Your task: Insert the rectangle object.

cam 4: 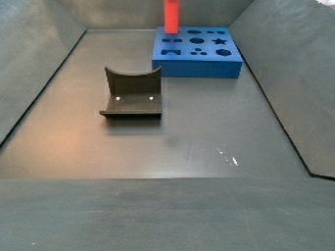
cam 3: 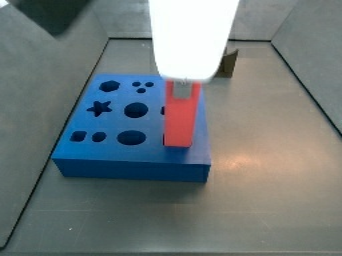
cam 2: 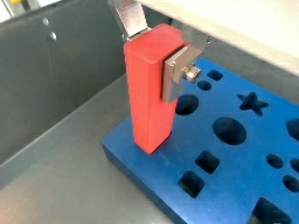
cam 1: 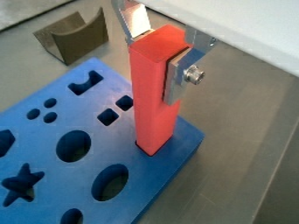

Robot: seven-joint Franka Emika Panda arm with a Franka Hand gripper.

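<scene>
My gripper (cam 1: 159, 45) is shut on the rectangle object (cam 1: 155, 101), a long red bar held upright by its top end. The flat silver fingers (cam 1: 187, 74) clamp two opposite faces. It also shows in a wrist view (cam 2: 152, 87). The bar's lower end meets the top of the blue block (cam 1: 59, 114) near one edge. I cannot tell whether it sits in a hole. In a side view the gripper (cam 3: 183, 92) hangs above the block (cam 3: 120, 150) with the bar (cam 3: 181, 122) below it. In a side view the bar (cam 4: 170, 15) stands at the block's (cam 4: 203, 57) far left corner.
The blue block has several shaped holes: round, square, star. The dark grey curved holder (cam 4: 131, 93) stands in the middle of the floor, also seen in a wrist view (cam 1: 73, 39) and behind the block in a side view (cam 3: 230, 62). Grey bin walls (cam 2: 47, 79) surround the floor.
</scene>
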